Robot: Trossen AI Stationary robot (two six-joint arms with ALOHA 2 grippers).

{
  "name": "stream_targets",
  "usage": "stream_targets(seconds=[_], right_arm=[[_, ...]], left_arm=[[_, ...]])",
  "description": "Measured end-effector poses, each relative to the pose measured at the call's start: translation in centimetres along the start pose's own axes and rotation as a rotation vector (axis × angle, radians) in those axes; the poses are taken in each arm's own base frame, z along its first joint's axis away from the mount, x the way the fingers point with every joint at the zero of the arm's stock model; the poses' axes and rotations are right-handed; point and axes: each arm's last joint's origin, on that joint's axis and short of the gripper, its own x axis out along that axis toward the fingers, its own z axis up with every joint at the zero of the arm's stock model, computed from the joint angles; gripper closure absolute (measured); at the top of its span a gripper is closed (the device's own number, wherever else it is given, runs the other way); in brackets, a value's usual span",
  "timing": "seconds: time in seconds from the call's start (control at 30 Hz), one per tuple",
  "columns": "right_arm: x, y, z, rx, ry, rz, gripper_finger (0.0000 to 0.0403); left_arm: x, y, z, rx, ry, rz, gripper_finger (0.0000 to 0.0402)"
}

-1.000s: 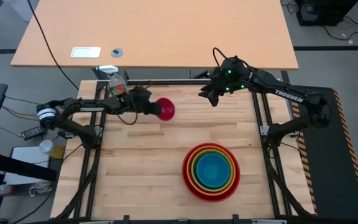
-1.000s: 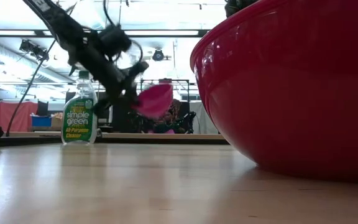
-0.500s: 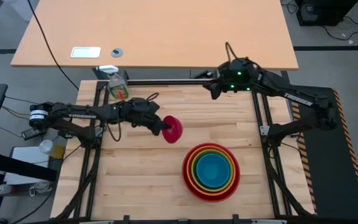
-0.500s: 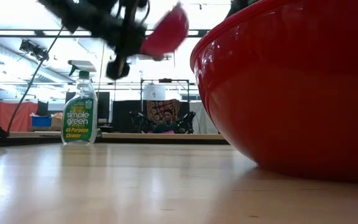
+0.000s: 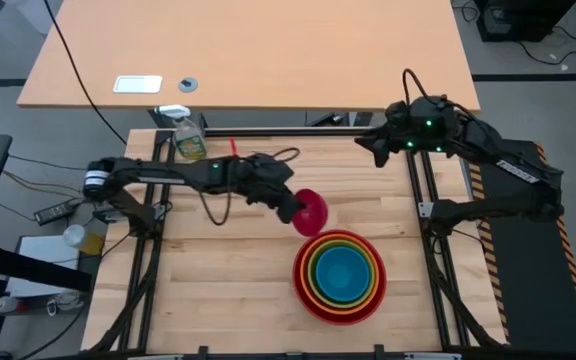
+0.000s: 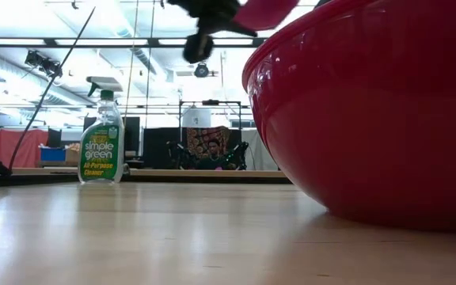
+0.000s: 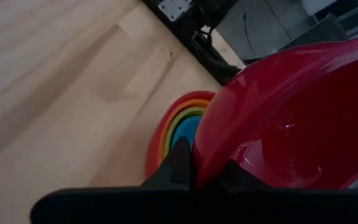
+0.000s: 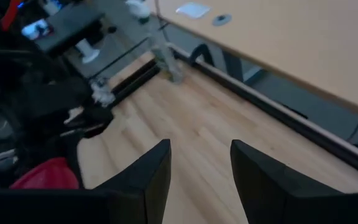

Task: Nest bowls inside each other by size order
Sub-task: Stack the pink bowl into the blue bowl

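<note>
The red (image 5: pixel 301 290), orange, lime green and blue (image 5: pixel 344 272) bowls sit nested on the table at the near right; the red bowl's wall (image 6: pixel 370 119) fills the low view. My left gripper (image 5: pixel 296 209) is shut on the magenta-pink bowl (image 5: pixel 311 210), held in the air just beyond the stack's far-left rim. The stack also shows in the left wrist view (image 7: pixel 173 130). My right gripper (image 5: pixel 371 146) is open and empty over the table's far right corner. My left gripper pinches the pink bowl's rim (image 7: pixel 207 171), one finger (image 7: pixel 179 165) outside the wall and one inside. The fingers come from the table's left, slanting down. The bowl is lifted clear of the table and tilted on its side.
A yellow-green spray bottle (image 5: pixel 188 138) stands at the far left corner of the table and shows in the low view (image 6: pixel 101 142). A larger tan table (image 5: pixel 248 50) lies beyond. Bare wood spreads over the near left.
My left gripper has carried the pink bowl up and toward the table's right and near edge, from mid-table to the stack's far-left rim. My right gripper has drawn back toward the table's far right corner.
</note>
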Motion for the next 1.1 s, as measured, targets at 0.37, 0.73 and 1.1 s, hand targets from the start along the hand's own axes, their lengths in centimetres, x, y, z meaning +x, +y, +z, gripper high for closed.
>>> stream_targets(seconds=[0.37,0.73,1.1], right_arm=[[-2.9,1.0,-1.3,-0.106,0.026,0.080,0.0229],[-4.4,1.1,-2.0,-0.157,-0.005,0.121,0.0229],[-0.8,0.2,-5.0,-0.120,0.079,0.171,0.0229]], left_arm=[[5.2,-4.0,0.6,-0.054,-0.029,-0.052,0.0393],[10.0,-2.8,-2.7,-0.171,0.086,0.030,0.0393],[11.8,-2.8,-4.9,-0.241,0.204,0.015,0.0392]])
